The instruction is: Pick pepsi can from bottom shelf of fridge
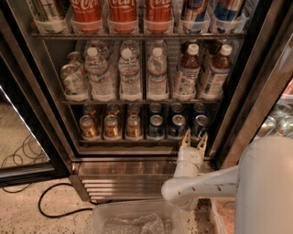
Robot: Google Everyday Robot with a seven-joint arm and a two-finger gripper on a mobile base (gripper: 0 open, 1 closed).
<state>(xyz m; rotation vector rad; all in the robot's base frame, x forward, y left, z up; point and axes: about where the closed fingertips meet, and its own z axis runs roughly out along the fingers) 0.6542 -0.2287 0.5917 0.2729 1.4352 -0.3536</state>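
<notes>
The fridge [41, 91] stands open in front of me. Its bottom shelf [123, 142] holds gold-brown cans on the left and several dark-blue pepsi cans on the right. The front pepsi cans stand at centre [156, 126], centre-right [177, 125] and right [200, 125]. My gripper [192, 140] is open, fingers pointing forward, just below and in front of the shelf's front edge, in front of the rightmost front pepsi can. It holds nothing.
Water and tea bottles fill the middle rack [137, 101]; red Coca-Cola cans [122, 13] stand above. The ribbed steel base panel [119, 176] is below the shelf. A clear plastic bin [137, 219] sits on the floor, a black cable [50, 201] at left.
</notes>
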